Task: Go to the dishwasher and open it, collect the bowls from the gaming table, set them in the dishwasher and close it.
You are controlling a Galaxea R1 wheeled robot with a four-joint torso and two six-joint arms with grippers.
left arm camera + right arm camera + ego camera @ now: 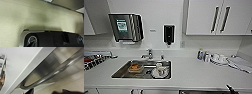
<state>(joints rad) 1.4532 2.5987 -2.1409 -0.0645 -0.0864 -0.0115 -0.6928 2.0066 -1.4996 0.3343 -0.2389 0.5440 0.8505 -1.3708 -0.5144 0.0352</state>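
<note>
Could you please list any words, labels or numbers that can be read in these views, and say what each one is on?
None can be read.
Paper towel dispenser: a green and white label, too blurred to read.
Bottle on the counter: label too small to read.
Dishwasher front: no text visible.

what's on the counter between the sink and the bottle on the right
In the head view, bare white countertop lies between the sink and the bottle.

No legible txt anywhere; green label on wall dispenser [125, 27] too blurred to read
</note>
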